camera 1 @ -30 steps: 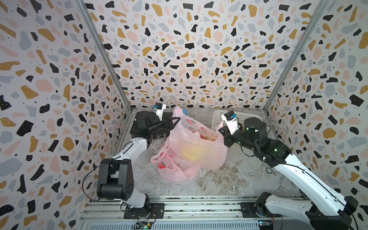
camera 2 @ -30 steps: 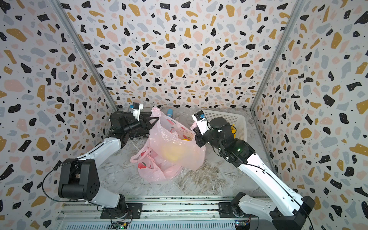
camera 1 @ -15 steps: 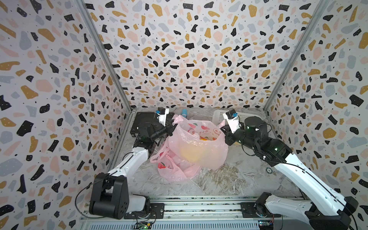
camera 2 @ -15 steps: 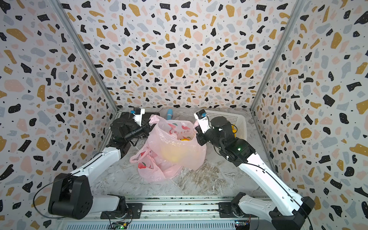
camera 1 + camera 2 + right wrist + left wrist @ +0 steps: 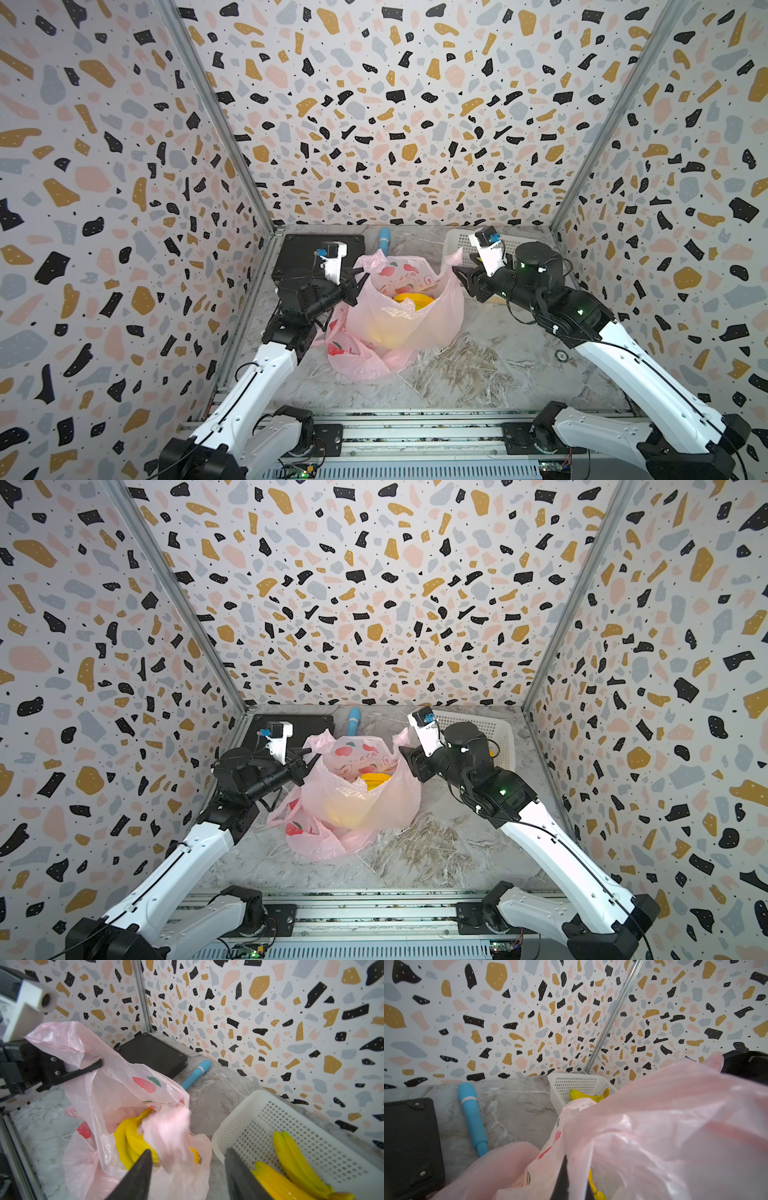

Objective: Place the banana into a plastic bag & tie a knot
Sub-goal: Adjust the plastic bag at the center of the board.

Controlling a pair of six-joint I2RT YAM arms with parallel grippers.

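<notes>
The pink plastic bag (image 5: 403, 324) (image 5: 357, 804) stands open mid-table, and a yellow banana (image 5: 413, 298) (image 5: 133, 1138) bunch lies inside it. My left gripper (image 5: 360, 276) (image 5: 576, 1180) is shut on the bag's left rim, with a strip of pink film pinched between its dark fingers (image 5: 562, 1178). At the bag's right side my right gripper (image 5: 459, 274) (image 5: 188, 1152) is open. The bag's right handle (image 5: 172, 1126) hangs loose and blurred between its spread fingers, not gripped.
A white perforated basket (image 5: 270, 1109) (image 5: 457, 241) holding more bananas (image 5: 291, 1159) stands at the back right, under my right arm. A blue cylinder (image 5: 384, 241) and a black box (image 5: 303, 249) lie at the back left. More crumpled pink bag film (image 5: 361, 361) lies in front of the bag.
My left gripper has come in to the bag's left rim and shut on it. My right gripper has opened and let the right handle go.
</notes>
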